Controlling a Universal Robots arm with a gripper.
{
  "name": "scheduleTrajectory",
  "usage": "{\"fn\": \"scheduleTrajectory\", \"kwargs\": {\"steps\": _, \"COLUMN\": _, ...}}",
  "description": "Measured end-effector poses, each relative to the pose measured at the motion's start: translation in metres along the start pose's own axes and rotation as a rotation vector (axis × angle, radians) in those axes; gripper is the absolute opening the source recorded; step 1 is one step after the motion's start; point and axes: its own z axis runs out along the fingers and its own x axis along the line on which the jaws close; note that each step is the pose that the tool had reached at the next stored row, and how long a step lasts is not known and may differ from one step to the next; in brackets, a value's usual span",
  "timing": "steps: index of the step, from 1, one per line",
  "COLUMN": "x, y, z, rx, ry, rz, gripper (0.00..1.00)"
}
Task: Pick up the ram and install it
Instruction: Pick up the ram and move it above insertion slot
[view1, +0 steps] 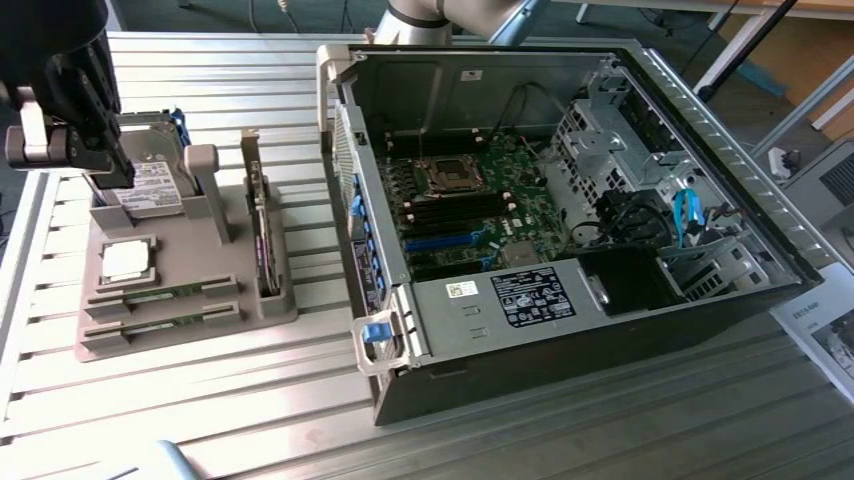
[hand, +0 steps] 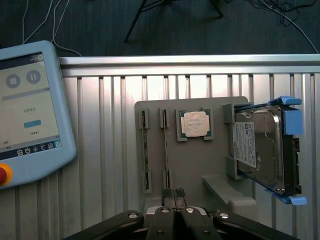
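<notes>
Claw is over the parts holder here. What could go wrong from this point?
The claw lines up near one end of the ram, not its middle; a grip there might tilt the stick.
The hard drive stands close by in the same holder and could get bumped.
The motherboard lies deep in the case, so insertion looks tight.

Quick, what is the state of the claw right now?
Claw: closed, holding nothing; it hangs above a ram standing in the grey holder.
</notes>
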Motion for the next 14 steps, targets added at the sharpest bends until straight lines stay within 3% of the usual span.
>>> {"fn": "scheduleTrajectory", "kwargs": {"steps": 2, "x": 0.0000, "y": 0.0000, "z": 0.0000, "rx": 0.0000, "ry": 0.0000, "rz": 0.000, "gripper": 0.16}}
{"fn": "scheduleTrajectory", "kwargs": {"steps": 3, "x": 0.0000, "y": 0.0000, "z": 0.0000, "rx": 0.0000, "ry": 0.0000, "rz": 0.000, "gripper": 0.24}}
{"fn": "scheduleTrajectory", "kwargs": {"steps": 10, "x": 0.0000, "y": 0.0000, "z": 0.0000, "rx": 0.0000, "ry": 0.0000, "rz": 0.000, "gripper": 0.25}}
{"fn": "scheduleTrajectory", "kwargs": {"steps": 11, "x": 0.0000, "y": 0.0000, "z": 0.0000, "rx": 0.0000, "ry": 0.0000, "rz": 0.000, "gripper": 0.31}}
{"fn": "scheduleTrajectory", "kwargs": {"steps": 14, "x": 0.0000, "y": -0.0001, "z": 0.0011, "rx": 0.0004, "ry": -0.0003, "rz": 0.000, "gripper": 0.31}}
